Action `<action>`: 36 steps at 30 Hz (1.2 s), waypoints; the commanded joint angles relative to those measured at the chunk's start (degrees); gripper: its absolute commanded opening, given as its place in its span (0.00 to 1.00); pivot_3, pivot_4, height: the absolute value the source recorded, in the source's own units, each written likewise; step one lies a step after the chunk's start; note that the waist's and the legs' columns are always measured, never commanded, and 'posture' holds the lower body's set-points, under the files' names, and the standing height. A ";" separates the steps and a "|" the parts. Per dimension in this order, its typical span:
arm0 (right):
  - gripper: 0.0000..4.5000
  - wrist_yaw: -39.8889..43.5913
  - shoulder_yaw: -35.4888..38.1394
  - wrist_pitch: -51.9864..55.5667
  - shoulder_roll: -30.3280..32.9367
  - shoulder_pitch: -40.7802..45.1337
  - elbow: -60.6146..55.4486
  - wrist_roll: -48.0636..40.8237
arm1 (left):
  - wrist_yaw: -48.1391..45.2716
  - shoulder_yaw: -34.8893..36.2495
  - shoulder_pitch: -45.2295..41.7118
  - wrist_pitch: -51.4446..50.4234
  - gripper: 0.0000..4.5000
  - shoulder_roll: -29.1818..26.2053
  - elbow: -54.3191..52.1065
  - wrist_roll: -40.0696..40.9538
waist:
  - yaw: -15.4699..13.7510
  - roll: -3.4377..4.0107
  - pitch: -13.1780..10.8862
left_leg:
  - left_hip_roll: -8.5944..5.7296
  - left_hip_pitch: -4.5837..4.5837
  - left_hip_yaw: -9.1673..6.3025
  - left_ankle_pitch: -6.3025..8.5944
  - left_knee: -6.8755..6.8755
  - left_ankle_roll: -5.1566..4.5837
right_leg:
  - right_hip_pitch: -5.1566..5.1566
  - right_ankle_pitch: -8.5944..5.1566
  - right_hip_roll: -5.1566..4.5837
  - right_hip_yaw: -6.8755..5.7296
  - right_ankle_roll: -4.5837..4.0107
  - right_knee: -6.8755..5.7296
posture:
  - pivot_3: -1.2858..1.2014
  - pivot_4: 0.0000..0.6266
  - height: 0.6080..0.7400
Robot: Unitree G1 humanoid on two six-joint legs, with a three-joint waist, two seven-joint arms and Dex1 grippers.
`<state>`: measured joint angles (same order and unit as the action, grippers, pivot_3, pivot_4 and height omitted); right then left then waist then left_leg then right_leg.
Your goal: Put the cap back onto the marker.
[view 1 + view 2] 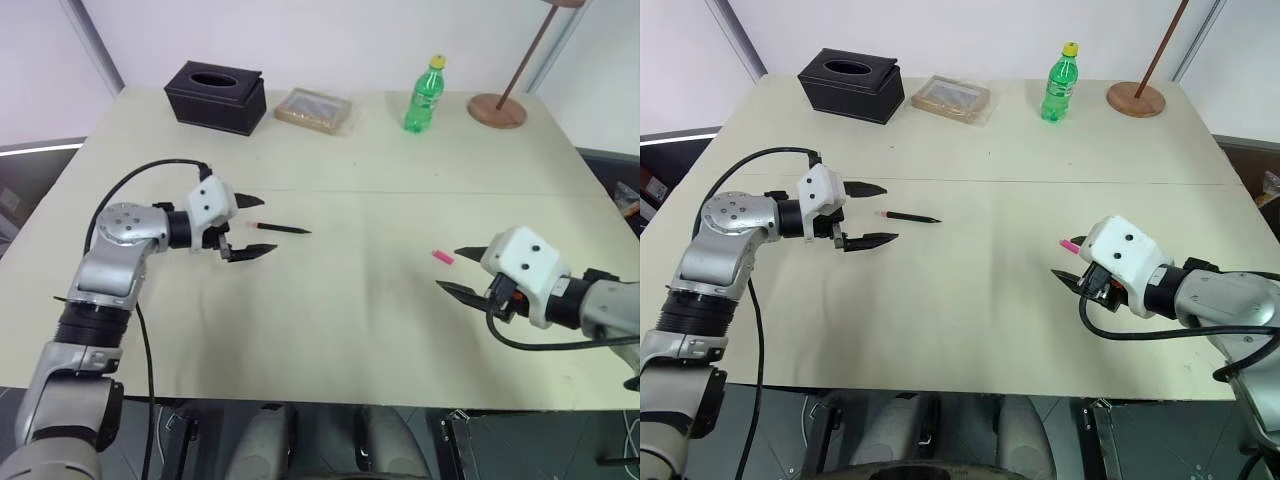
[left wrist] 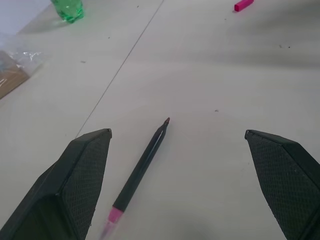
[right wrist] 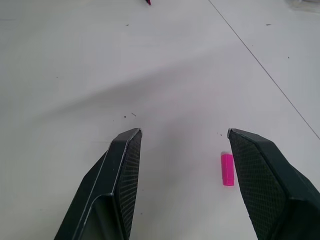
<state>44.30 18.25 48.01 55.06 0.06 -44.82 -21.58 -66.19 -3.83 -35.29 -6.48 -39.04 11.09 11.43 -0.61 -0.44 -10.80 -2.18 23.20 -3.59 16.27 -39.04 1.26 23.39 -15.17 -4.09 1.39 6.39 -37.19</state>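
Marker and cap are lying well apart on the pale table (image 1: 330, 330), both uncapped and unheld, as the robot's two arms are reaching in from either side. Nearest the robot, the right gripper (image 1: 462, 270) is hovering low with its black fingers spread, the tiny pink cap (image 3: 227, 169) lying on its side just beside one finger (image 3: 270, 180) rather than squarely between the pair. Across the table, the left gripper (image 1: 252, 227) is standing wide open, fingers straddling the pink butt end of the black marker (image 2: 141, 167), whose pointed tip is aiming away toward the cap. Farther back, a black tissue box (image 1: 216, 96), a wrapped packet (image 1: 314, 110), a green bottle (image 1: 424, 97) and a wooden stand base (image 1: 497, 110) are lining the far edge.

Trouble looks likeliest on the right: with the cap sitting off-centre, a closing finger could nudge it and send the little cylinder rolling across the smooth surface. On the left, pinching the slim marker near its end could leave it tilting in the grip, making the tip hard to line up with the cap's small mouth.
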 commanded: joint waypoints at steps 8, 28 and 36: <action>0.62 -3.17 0.02 1.67 -1.64 -1.85 -5.04 -1.30 | -1.83 0.98 -2.37 -0.07 0.99 -1.32 -0.02 0.73 | 0.01 0.00 0.00 | 0.00 0.01 0.00 0.00 0.00 0.00 | 0.02 0.00 0.01 0.00 0.00 -0.01 | 0.52 0.24 1.00; 0.62 -7.33 -4.60 4.15 -2.13 1.17 -7.88 -2.23 | -10.52 -1.53 -10.17 8.96 0.99 -2.14 18.01 -3.18 | 0.16 0.00 0.00 | 0.00 0.01 0.01 0.01 0.00 -0.01 | 0.03 0.00 0.03 0.00 0.00 -0.02 | 0.52 0.24 1.00; 0.62 -8.91 -5.44 3.16 -2.21 0.83 -7.08 -0.75 | -9.13 -3.39 -19.56 18.63 0.99 3.80 36.68 -7.75 | -0.21 -0.05 0.01 | -0.05 0.08 -0.03 0.02 -0.10 -0.05 | 0.01 0.00 0.03 -0.05 0.01 -0.02 | 0.52 0.24 1.00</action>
<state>36.23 12.10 52.04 52.88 0.81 -50.92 -23.17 -75.98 -6.63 -52.86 9.55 -35.91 45.06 4.87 -0.83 -0.49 -10.78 -2.24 23.29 -3.59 16.31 -39.15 1.18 23.41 -15.16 -4.08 1.35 6.41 -37.20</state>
